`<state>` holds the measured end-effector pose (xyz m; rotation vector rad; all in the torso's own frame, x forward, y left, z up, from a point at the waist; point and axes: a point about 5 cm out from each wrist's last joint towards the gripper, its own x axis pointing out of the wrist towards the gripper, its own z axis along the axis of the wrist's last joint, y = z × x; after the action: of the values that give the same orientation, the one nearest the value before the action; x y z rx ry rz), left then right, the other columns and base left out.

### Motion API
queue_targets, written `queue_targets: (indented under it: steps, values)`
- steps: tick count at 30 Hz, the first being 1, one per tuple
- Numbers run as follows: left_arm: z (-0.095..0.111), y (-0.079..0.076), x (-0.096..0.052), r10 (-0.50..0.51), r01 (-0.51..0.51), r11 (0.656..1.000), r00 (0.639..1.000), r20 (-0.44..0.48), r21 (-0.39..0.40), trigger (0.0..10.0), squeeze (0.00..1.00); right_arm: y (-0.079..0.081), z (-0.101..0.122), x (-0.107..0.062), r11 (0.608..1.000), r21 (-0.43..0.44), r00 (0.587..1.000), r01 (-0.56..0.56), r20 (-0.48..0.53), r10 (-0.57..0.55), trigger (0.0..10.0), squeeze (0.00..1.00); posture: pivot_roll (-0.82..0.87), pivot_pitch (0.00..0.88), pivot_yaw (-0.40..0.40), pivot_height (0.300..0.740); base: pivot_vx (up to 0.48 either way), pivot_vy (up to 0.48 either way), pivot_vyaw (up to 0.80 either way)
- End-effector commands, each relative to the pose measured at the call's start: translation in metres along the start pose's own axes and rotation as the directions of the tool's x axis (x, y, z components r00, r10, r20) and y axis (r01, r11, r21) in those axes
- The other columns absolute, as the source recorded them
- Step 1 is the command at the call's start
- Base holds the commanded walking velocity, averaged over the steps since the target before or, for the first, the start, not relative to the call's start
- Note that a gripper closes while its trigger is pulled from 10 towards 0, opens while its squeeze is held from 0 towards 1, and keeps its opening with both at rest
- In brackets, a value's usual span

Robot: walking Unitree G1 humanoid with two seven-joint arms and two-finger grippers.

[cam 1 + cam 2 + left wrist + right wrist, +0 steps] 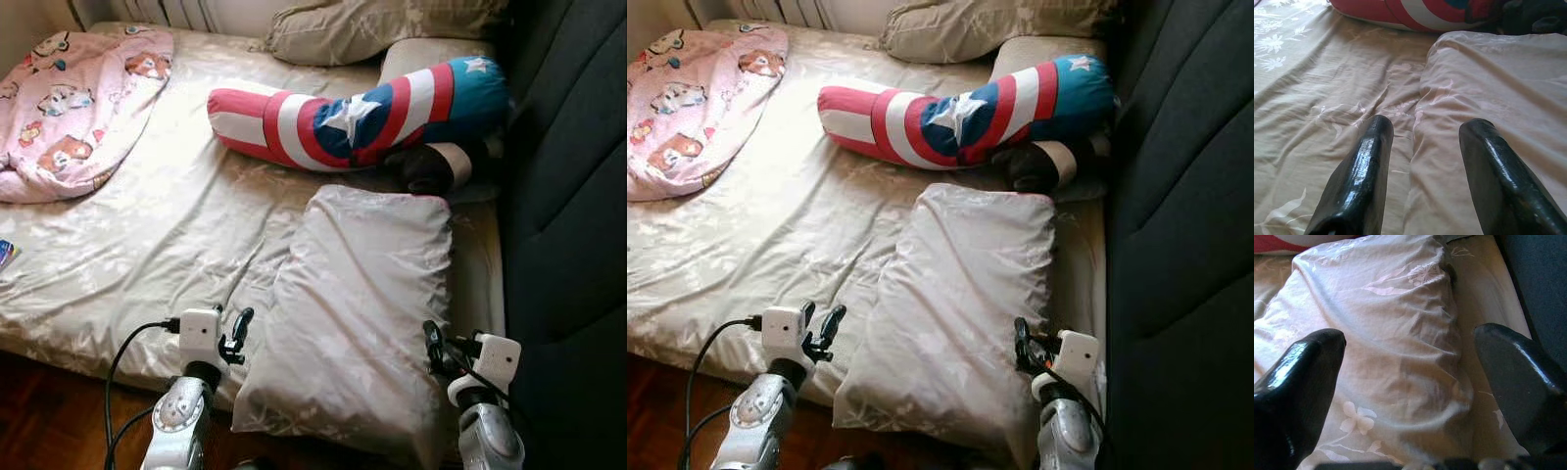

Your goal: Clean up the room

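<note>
Bed sheets lie rumpled ahead and the pale pillow hangs askew over the near edge — I have the left gripper and right gripper flanking its near corners, fingers spread, so next I judge both must close and lift together.

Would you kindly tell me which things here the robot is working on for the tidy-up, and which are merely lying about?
In hand:
- beige pillow hanging over the bed's near edge
- left gripper, open at its left edge
- right gripper, open at its right edge

Lying about:
- star-and-stripes bolster
- pink cartoon blanket
- second pillow at the head
- beige sheet
</note>
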<state>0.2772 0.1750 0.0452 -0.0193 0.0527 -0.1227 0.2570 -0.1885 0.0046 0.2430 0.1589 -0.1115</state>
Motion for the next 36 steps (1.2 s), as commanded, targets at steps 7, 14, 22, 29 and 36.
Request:
queue_targets:
  steps: [7, 14, 22, 29, 36]
  values:
    - [0.002, -0.002, -0.002, -0.02, 0.02, 1.0, 1.0, 0.006, 0.008, 10.0, 0.0, -0.002, -0.002, -0.003, 1.0, 0.012, 0.999, 0.029, -0.024, -0.028, 10.0, 0.0, -0.04, 0.135, 0.001, 0.74, 0.0, 0.08, -0.79]
    - [0.004, -0.001, -0.002, -0.016, 0.016, 1.0, 1.0, 0.003, 0.002, 10.0, 0.0, -0.001, -0.002, -0.002, 1.0, 0.01, 0.999, 0.027, -0.031, -0.027, 10.0, 0.0, -0.03, 0.147, 0.003, 0.74, 0.0, 0.0, -0.79]
    - [0.011, -0.003, 0.0, -0.029, 0.028, 0.999, 0.999, 0.026, 0.02, 10.0, 0.0, -0.001, 0.007, 0.005, 0.999, 0.014, 0.999, 0.038, -0.007, -0.038, 10.0, 0.0, -0.03, 0.157, 0.006, 0.74, 0.0, 0.245, -0.66]
    - [0.016, -0.006, 0.002, -0.039, 0.039, 0.999, 0.999, 0.037, 0.011, 10.0, 0.0, -0.002, 0.013, 0.011, 0.999, 0.01, 0.999, 0.04, -0.001, -0.04, 10.0, 0.0, -0.03, 0.164, 0.006, 0.74, 0.0, 0.0, 0.0]
    - [0.018, -0.007, 0.004, -0.037, 0.036, 0.999, 0.998, 0.043, 0.014, 10.0, 0.0, -0.004, 0.016, 0.014, 0.999, 0.012, 0.999, 0.046, 0.003, -0.046, 10.0, 0.0, -0.03, 0.172, 0.004, 0.74, 0.147, 0.0, 0.0]
